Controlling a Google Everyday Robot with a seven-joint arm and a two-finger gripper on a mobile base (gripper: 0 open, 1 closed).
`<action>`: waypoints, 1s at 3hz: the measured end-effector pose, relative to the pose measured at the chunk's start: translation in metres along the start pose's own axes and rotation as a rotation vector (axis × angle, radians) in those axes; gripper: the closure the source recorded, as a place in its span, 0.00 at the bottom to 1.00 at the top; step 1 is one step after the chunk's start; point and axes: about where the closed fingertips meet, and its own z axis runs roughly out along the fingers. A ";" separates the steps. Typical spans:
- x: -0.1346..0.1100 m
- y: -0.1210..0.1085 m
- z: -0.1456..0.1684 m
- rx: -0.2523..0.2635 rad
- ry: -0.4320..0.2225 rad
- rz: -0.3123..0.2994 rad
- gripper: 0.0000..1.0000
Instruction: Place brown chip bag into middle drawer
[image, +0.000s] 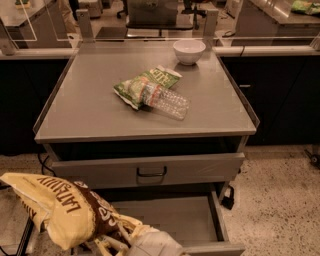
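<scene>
Down at the lower left, in front of the cabinet, the gripper (112, 239) is clamped on the dark brown end of the brown chip bag (55, 207). The bag's tan-yellow bulk sticks out to the left, up in the air and off to the side of the middle drawer (175, 217). That drawer stands pulled out below the shut drawer front (100, 172) with its black handle. I judge the bag to be light, puffy and crinkly, so it will flex and swing rather than hold a line, and its slick film could slip through a loose pinch. Squeezing the belly would crush the chips; the flat sealed end, or the crumpled part just beside it, looks the better place to hold. Up on the cabinet top (80, 110) the green chip bag (142, 85), water bottle (170, 101) and white bowl (189, 51) sit well apart from all this
</scene>
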 end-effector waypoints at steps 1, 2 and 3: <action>0.010 -0.010 0.000 0.009 0.031 -0.040 1.00; 0.020 -0.029 -0.002 0.015 0.048 -0.086 1.00; 0.029 -0.052 -0.006 0.024 0.056 -0.127 1.00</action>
